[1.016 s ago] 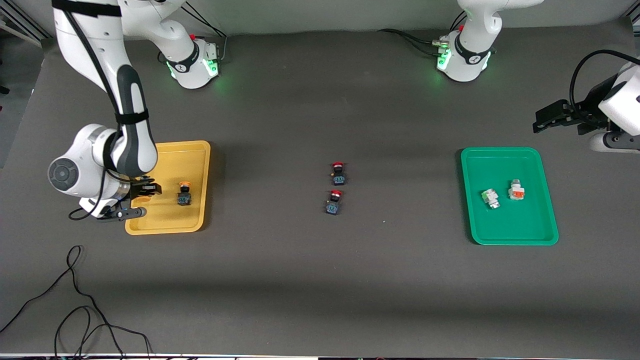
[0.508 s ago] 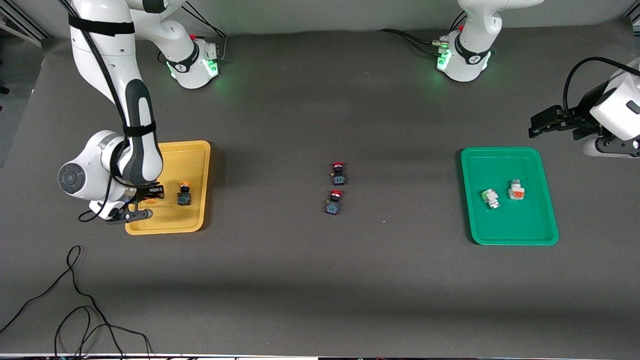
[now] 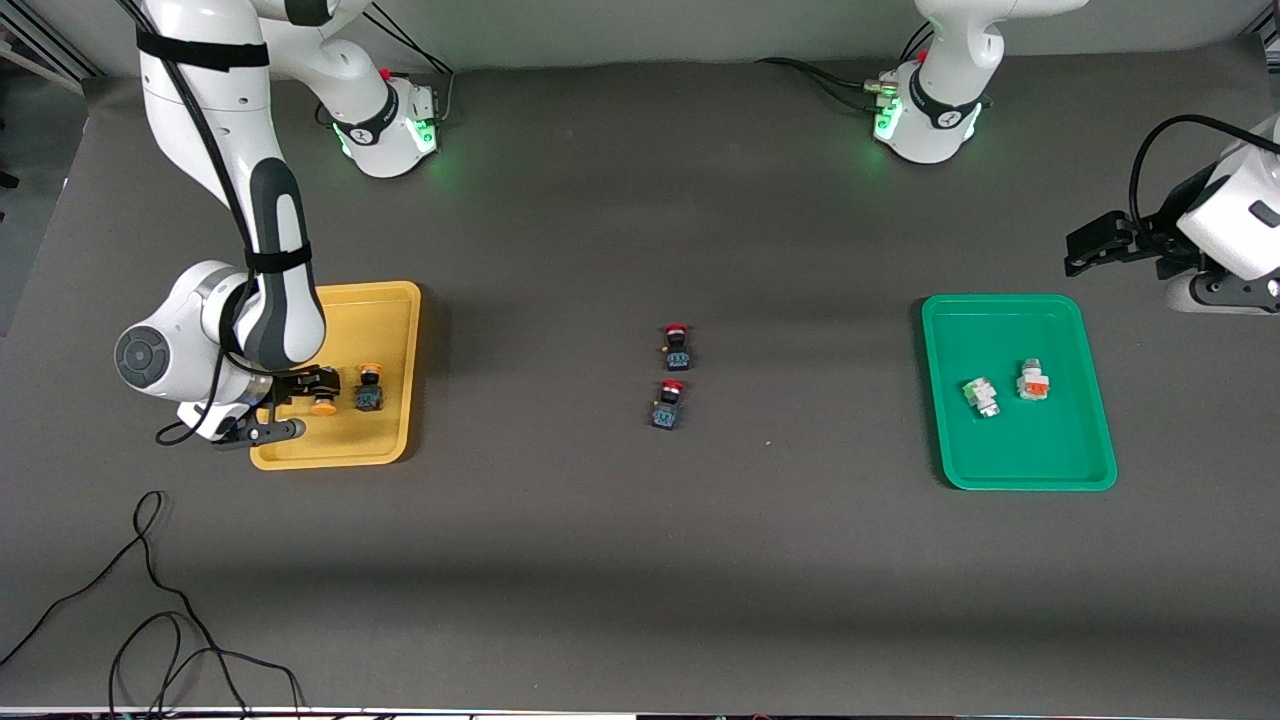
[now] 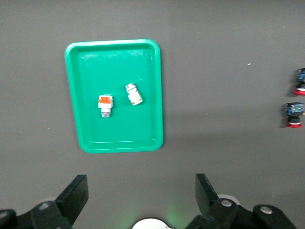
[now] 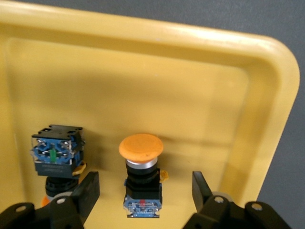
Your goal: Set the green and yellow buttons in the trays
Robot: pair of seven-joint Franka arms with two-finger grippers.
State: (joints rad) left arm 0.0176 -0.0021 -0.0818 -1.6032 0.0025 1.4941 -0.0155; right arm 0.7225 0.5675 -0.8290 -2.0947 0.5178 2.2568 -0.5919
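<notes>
We see the right gripper [image 5: 143, 188] wide open astride a yellow-capped button [image 5: 141, 176] in the yellow tray [image 3: 385, 300]; the left gripper [image 4: 138, 193] waits wide open beside the green tray [image 4: 114, 138].

Second yellow button [image 3: 324, 403] now out of right claw [image 3: 297, 405]

We see a yellow tray [image 3: 390, 300] holding two black switches [image 5: 142, 176] with orange caps and blue bases; one base [image 5: 53, 151] carries a green mark. Toward the left arm's end of the table from it, a green tray [image 3: 1020, 470] holds two white switches, one marked green [image 3: 980, 395], one orange-red [image 3: 1033, 381]. Between the trays, on the dark grey table [image 3: 640, 560], are two black switches with red caps [image 3: 675, 345].
</notes>
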